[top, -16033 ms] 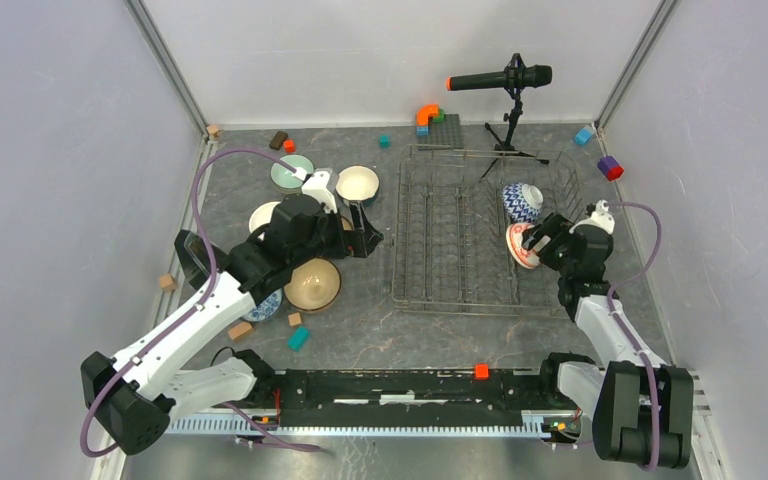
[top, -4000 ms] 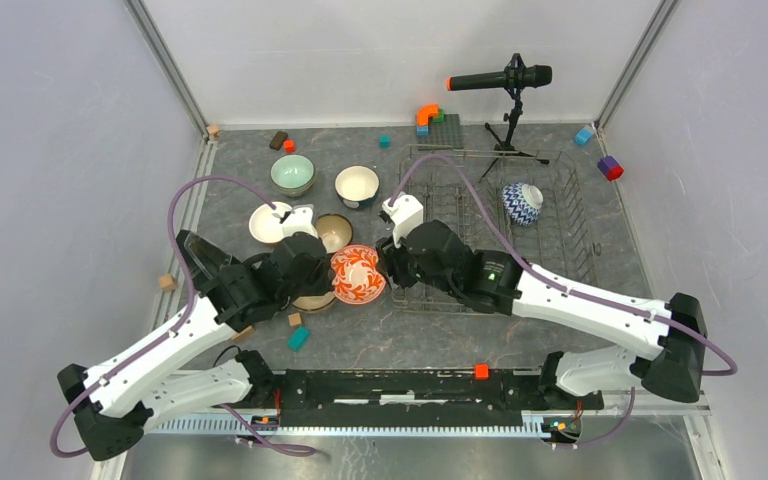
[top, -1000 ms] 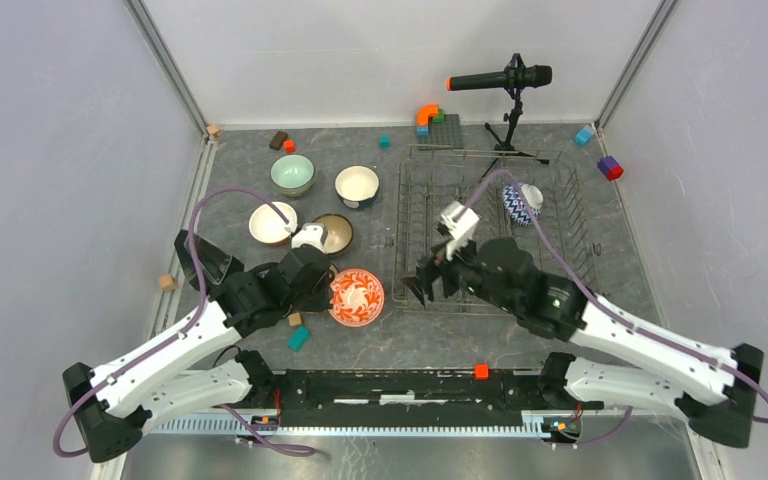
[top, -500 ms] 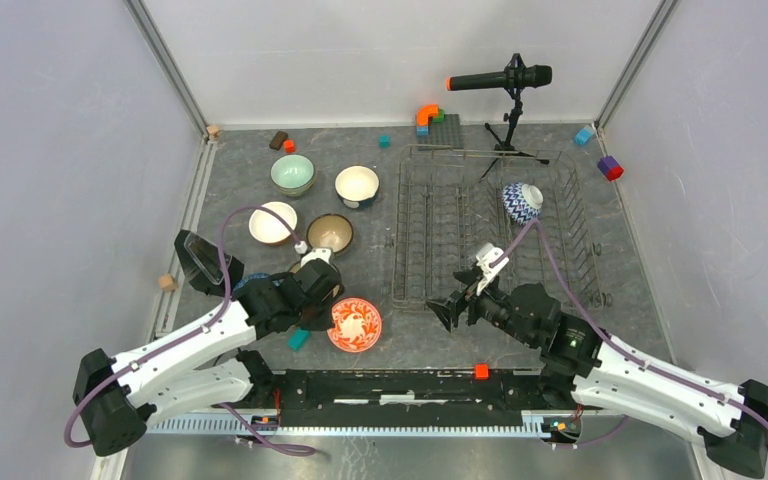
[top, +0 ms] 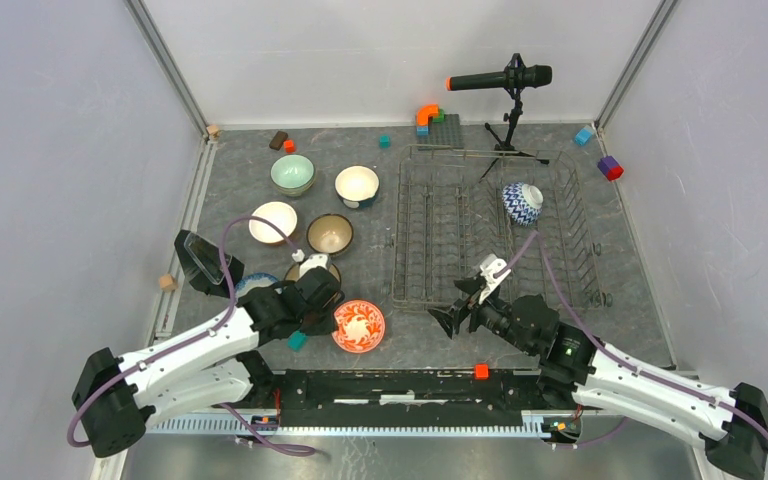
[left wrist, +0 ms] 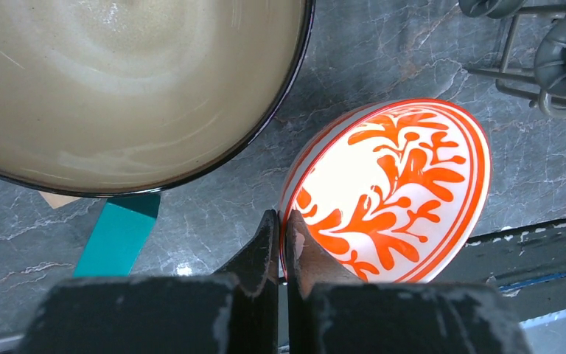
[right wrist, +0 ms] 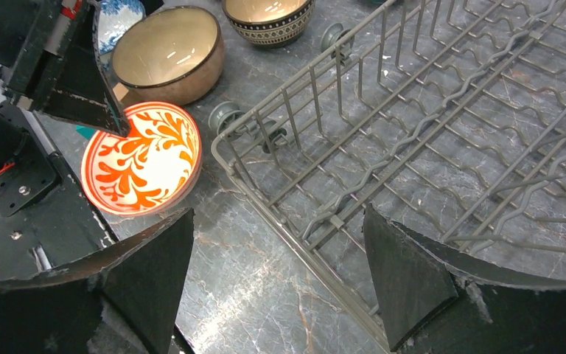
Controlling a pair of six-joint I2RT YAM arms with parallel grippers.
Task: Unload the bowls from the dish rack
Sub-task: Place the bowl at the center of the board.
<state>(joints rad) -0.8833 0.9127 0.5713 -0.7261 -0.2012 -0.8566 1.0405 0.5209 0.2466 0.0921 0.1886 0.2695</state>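
My left gripper [left wrist: 281, 221] is shut on the left rim of a red-white patterned bowl [left wrist: 398, 184], which tilts low over the table by its front edge [top: 358, 326]. The grey wire dish rack [top: 490, 235] stands right of centre with one blue-white bowl [top: 522, 202] on its side at the back. My right gripper [right wrist: 278, 214] is open and holds nothing. It hangs over the rack's near left corner [right wrist: 413, 133], with the red-white bowl [right wrist: 144, 158] to its left.
Left of the rack stand a pale green bowl [top: 292, 173], a cream bowl [top: 357, 185], a white bowl [top: 273, 222], a dark striped bowl [top: 329, 234] and a tan bowl [left wrist: 118, 74]. A teal block [left wrist: 118, 232] lies beside my left fingers. A microphone stand [top: 508, 120] rises behind the rack.
My left gripper has carried the red-white bowl toward the near edge. My right arm has drawn back from the rack's left side to its near left corner, jaws still wide.
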